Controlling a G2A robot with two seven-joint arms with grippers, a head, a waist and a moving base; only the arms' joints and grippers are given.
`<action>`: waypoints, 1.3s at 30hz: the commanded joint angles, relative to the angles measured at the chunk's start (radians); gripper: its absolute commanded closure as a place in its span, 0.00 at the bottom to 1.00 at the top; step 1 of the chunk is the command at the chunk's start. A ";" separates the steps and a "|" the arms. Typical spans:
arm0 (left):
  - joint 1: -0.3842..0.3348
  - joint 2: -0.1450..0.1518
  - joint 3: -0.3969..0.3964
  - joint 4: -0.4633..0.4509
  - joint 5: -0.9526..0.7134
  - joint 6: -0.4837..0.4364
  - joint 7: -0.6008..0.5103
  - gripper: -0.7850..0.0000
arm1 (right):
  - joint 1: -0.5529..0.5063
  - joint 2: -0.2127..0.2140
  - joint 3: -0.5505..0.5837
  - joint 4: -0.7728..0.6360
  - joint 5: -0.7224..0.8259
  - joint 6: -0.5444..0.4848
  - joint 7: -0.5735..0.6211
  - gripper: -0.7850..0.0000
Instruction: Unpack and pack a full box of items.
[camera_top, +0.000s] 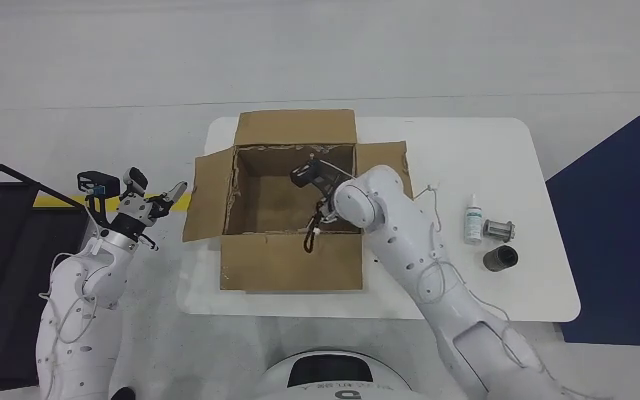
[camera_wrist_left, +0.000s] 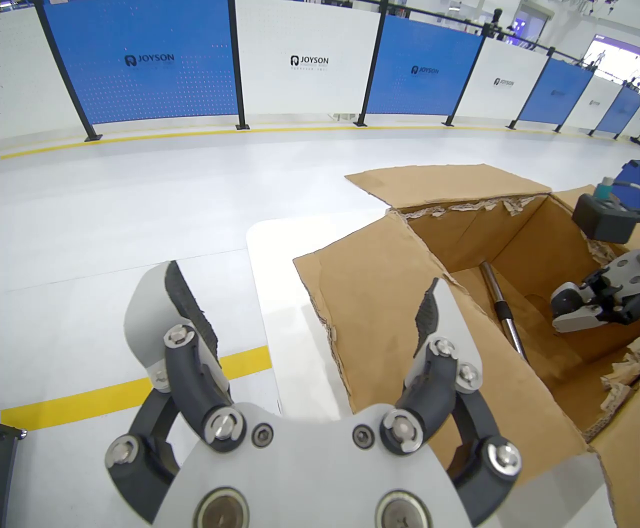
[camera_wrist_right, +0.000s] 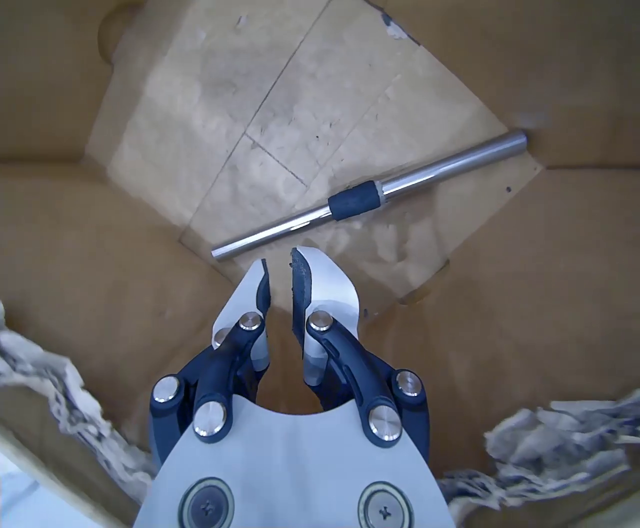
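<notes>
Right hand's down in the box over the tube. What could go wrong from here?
1. The right hand is only narrowly open; it may push the metal tube instead of straddling it.
2. The tube is smooth and long; an off-centre grip could slip or tilt it into the box wall.

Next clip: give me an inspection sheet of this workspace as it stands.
Surface: white rounded table.
Job's things: open brown cardboard box, rim torn; silver metal rod with dark collar lying on its floor; white bottle, small metal cylinder and dark cylinder out on the table beside the box.
Clutter: nothing seen.
Grippers: left gripper open, off the table's edge by a box flap; right gripper inside the box above the rod, narrowly open, empty.
Cables: thin white cable along the right arm.
Surroundings: blue and white partition panels, yellow floor line.
</notes>
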 joint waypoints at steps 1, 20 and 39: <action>0.000 0.000 0.000 0.000 0.000 0.000 0.000 0.00 | 0.006 0.004 -0.001 0.002 0.001 -0.041 0.006 0.78; 0.000 0.000 0.000 0.000 0.000 0.000 0.000 0.00 | 0.072 -0.010 -0.041 0.091 -0.061 0.083 -0.039 0.00; 0.000 0.000 0.000 0.000 0.000 0.000 0.000 0.00 | 0.314 -0.130 -0.302 0.499 -0.084 0.089 0.007 0.14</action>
